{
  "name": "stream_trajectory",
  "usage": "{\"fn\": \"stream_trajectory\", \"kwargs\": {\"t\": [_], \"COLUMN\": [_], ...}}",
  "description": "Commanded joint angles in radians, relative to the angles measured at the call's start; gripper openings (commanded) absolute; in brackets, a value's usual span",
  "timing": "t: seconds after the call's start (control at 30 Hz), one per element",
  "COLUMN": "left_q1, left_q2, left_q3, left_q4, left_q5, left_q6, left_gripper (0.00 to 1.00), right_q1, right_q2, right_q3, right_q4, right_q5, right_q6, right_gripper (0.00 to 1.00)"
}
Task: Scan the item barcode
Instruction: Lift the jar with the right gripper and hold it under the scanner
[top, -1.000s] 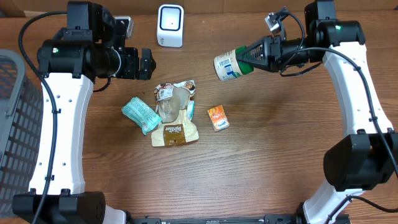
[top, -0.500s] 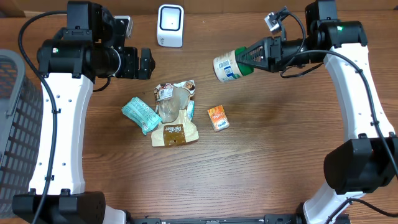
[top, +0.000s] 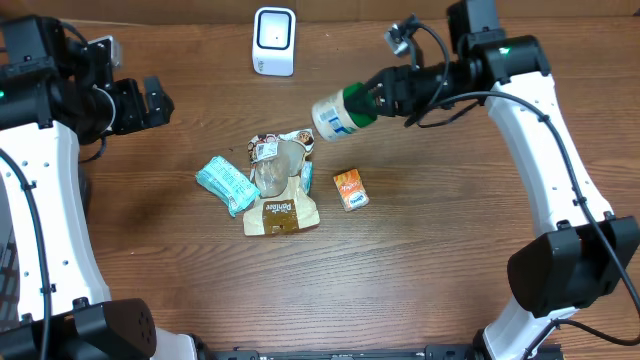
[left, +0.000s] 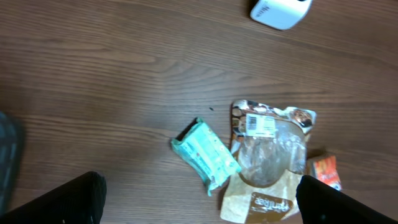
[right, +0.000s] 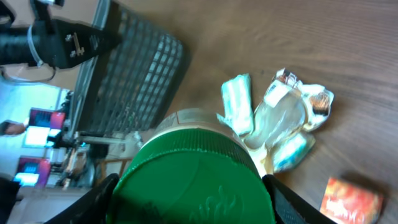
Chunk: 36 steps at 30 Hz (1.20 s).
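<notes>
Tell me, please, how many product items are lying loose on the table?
3: a teal packet on the left, a brown-and-clear pouch in the middle, and a small orange box apart to the right. A bluish edge shows beneath the pouch, so another may be hidden.

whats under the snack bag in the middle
Only the edge of a light blue packet shows, poking out toward the orange box; the snack bag covers the rest.
</notes>
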Motion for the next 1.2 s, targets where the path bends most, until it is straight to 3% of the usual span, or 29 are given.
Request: {"fn": "stream_trajectory", "kwargs": {"t": [0.0, 0.1, 0.17, 0.2, 0.33, 0.47, 0.67, 0.83, 1.17], "left_q1": [0.011, 0.01, 0.01, 0.01, 0.01, 0.01, 0.01, 0.01, 0.01], "left_q2": [0.003, 0.003, 0.003, 0.003, 0.003, 0.003, 0.003, 0.003, 0.003], "left_q3": [0.025, 0.025, 0.025, 0.025, 0.025, 0.025, 0.025, 0.025, 0.025], "left_q4": [-0.002, -0.002, -0.002, -0.002, -0.002, -0.002, -0.002, -0.002, -0.002], "left_q5": [-0.038, -0.044, -0.044, -0.044, -0.043, -0.044, -0.044, -0.043, -0.044], "left_q6": [-0.016, -0.016, -0.016, -0.016, -0.016, -0.016, -0.016, -0.016, -0.016], "left_gripper": [1.0, 1.0, 1.0, 1.0, 0.99, 1.0, 1.0, 1.0, 1.0], "right_q1": [0.067, 0.147, 0.213, 0.264, 0.362, 0.396, 0.394, 0.382, 0.347], "right_q2": [-0.051, -0.05, -0.047, -0.037, 0.031, 0.146, 0.336, 0.472, 0.606], "right_q3": [0.028, 0.028, 0.028, 0.028, 0.027, 0.027, 0.027, 0.027, 0.027], "right_q4": [0.099, 0.224, 0.309, 0.38, 0.586, 0.872, 1.273, 1.497, 1.682], "right_q5": [0.154, 0.401, 0.644, 0.859, 1.258, 1.477, 1.469, 1.362, 1.179], "right_q6": [0.223, 0.307, 0.314, 0.294, 0.153, -0.06, -0.494, -0.778, -0.87], "right_gripper": [0.28, 0.28, 0.28, 0.26, 0.23, 0.33, 0.3, 0.3, 0.31]}}
